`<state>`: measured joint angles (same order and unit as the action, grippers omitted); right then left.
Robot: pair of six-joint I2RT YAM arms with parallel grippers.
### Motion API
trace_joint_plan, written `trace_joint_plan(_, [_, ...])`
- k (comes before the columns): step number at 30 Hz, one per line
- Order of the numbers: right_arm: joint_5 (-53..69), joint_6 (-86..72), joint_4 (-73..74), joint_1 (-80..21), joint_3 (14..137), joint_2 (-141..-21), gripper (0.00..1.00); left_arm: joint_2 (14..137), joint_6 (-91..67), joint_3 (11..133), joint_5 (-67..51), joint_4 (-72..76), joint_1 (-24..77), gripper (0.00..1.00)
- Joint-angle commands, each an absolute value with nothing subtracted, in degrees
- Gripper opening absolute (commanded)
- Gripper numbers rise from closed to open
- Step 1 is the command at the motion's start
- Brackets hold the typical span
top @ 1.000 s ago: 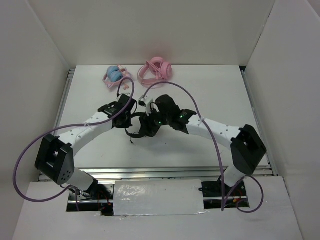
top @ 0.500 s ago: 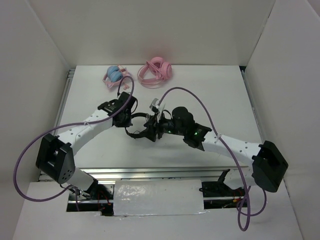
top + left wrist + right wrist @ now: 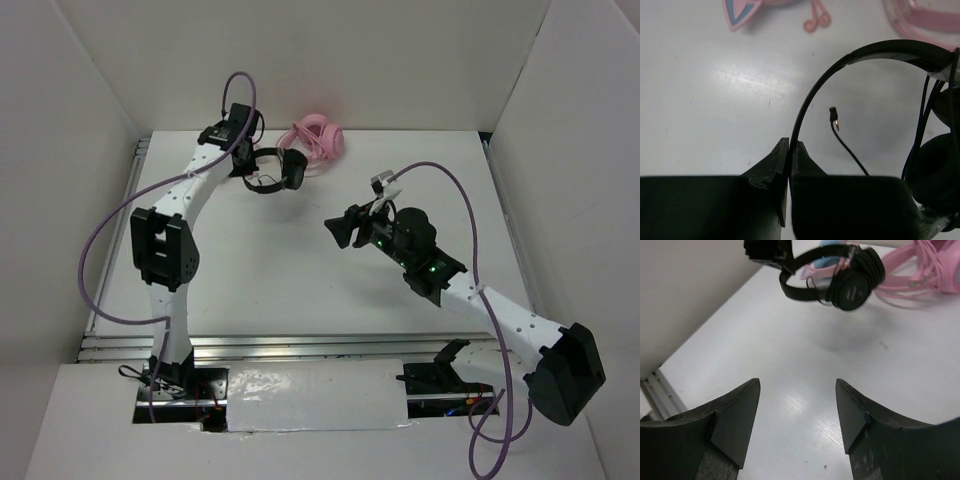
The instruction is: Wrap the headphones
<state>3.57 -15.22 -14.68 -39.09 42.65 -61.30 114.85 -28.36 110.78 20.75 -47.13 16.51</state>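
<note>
White table, far-left end: left gripper clamped on the headband of the black headphones, beside the pink headphones (cable end dangles loose). Right gripper is empty with jaws apart at mid-table. The headphones hang far-left of it, earcups toward it.

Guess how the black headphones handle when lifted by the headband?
Probably light: the left hand pinches just the thin headband, headphones apparently off the table. The earcups likely swing. The loose cable end looks floppy, may snag.

We see the black headphones aloft at the far left. Their earcups sit together, cable end dangling.
</note>
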Motion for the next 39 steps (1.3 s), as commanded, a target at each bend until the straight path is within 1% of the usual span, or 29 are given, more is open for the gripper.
trace_joint_plan(1, [0.70,-18.10,-13.54,-36.48,40.43,-61.08,0.70,120.92,-24.89,119.96,21.01,-47.38,15.56,0.00])
trace_joint_plan(3, [1.40,-18.72,-13.53,-35.51,40.52,-61.78,0.71,124.27,-24.52,121.11,20.30,-45.72,14.94,0.00])
trace_joint_plan(5, [2.54,-18.54,-13.45,-34.63,40.69,-63.01,0.71,125.07,-25.05,118.67,21.70,-42.82,14.16,0.00])
trace_joint_plan(9, [3.25,-18.37,-13.36,-33.75,40.61,-64.33,0.71,123.84,-24.70,106.04,21.19,-35.96,12.05,0.00])
trace_joint_plan(15, [5.36,-18.54,-14.06,-33.31,40.70,-65.30,0.71,121.03,-23.56,95.65,23.99,-31.91,10.72,0.00])
trace_joint_plan(19, [6.06,-18.72,-14.33,-33.49,41.04,-66.44,0.72,119.10,-22.50,90.98,25.31,-29.54,10.20,0.00])
trace_joint_plan(21, [6.33,-18.55,-14.41,-33.57,41.39,-67.06,0.75,118.39,-21.71,88.60,24.70,-27.60,9.67,0.00])
trace_joint_plan(25, [5.72,-18.54,-14.85,-33.75,41.22,-67.06,0.93,117.86,-20.04,86.22,25.05,-25.58,9.23,0.00])
trace_joint_plan(28, [4.40,-19.24,-14.59,-33.58,41.66,-66.97,0.95,117.68,-19.51,85.69,24.97,-25.05,9.05,0.00])
trace_joint_plan(29, [4.05,-19.25,-14.50,-33.57,41.75,-66.89,1.00,117.60,-19.42,86.04,24.61,-25.40,8.97,0.00])
trace_joint_plan(30, [3.78,-19.16,-14.68,-33.49,41.66,-66.54,1.00,117.68,-19.51,86.31,24.70,-25.66,8.88,0.00])
trace_joint_plan(31, [3.34,-19.42,-14.94,-33.49,41.40,-66.10,1.00,117.86,-19.69,86.40,24.70,-25.93,8.88,0.03])
trace_joint_plan(32, [3.25,-19.60,-15.20,-33.49,41.22,-65.83,1.00,117.95,-19.77,86.74,24.78,-26.45,8.96,0.08])
trace_joint_plan(33, [2.99,-19.60,-15.12,-33.49,40.96,-64.87,1.00,117.95,-20.04,86.92,24.96,-26.80,8.96,0.19])
trace_joint_plan(35, [2.90,-19.43,-15.47,-33.49,40.43,-63.90,1.00,117.86,-20.56,86.92,24.61,-27.42,8.79,0.28])
trace_joint_plan(36, [2.20,-19.68,-15.21,-33.49,40.43,-63.11,1.00,117.69,-20.74,86.75,24.61,-27.60,8.88,0.36])
trace_joint_plan(38, [2.20,-19.25,-14.77,-33.31,40.43,-62.49,1.00,116.72,-21.27,86.14,25.13,-27.95,8.70,0.43])
trace_joint_plan(39, [1.85,-19.25,-13.81,-33.48,40.69,-61.79,1.00,116.37,-21.44,85.96,25.22,-28.04,8.61,0.50])
